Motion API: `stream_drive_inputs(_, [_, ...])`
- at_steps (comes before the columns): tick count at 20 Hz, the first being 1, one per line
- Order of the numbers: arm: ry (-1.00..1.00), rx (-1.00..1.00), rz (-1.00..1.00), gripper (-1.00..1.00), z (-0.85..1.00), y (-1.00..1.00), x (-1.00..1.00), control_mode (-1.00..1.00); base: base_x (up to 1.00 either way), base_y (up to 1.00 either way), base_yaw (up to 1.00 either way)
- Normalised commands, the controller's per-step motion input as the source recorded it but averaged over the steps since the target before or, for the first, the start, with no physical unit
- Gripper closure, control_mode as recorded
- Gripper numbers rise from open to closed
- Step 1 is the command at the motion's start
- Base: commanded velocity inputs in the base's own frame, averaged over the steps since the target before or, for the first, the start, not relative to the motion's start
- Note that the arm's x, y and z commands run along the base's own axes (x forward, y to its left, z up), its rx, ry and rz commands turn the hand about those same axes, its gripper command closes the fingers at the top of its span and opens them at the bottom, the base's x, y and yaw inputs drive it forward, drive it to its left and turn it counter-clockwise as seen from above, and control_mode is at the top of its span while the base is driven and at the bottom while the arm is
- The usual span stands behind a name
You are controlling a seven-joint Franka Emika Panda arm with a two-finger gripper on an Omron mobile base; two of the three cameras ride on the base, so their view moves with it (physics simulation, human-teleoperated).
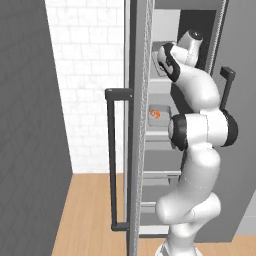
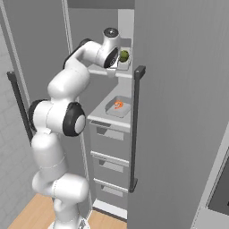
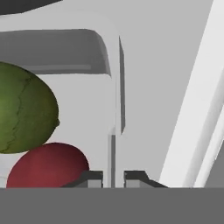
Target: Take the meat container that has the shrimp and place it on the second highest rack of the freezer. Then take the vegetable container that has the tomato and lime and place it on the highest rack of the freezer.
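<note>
The dark fingers point(image 3: 113, 178) pinch the thin rim of a pale grey tray point(image 3: 114, 100) holding a round green lime point(image 3: 24, 113) and red tomato point(image 3: 48, 165). Below, a small orange shrimp point(image 2: 118, 105) lies in another tray on a light-grey freezer shelf point(image 2: 100, 117).

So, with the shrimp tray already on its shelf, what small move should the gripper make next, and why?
Probably lower the white vegetable tray a little onto the highest rack, then open. The gripper is shut on the tray's thin wall, with the round green lime and red tomato inside. The tray with the orange shrimp already lies on the flat grey second highest rack.
</note>
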Motion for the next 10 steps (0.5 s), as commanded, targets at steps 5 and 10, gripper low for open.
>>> stream_drive_inputs(5, [0.0,0.0,-0.04,-1.0,-0.14,-0.07,0.55,-1.0,0.0,0.0,0.0])
stream_drive_inputs(10, [-0.06,0.0,-0.02,-1.0,-0.16,0.02,0.4,-1.0,0.0,0.0,0.0])
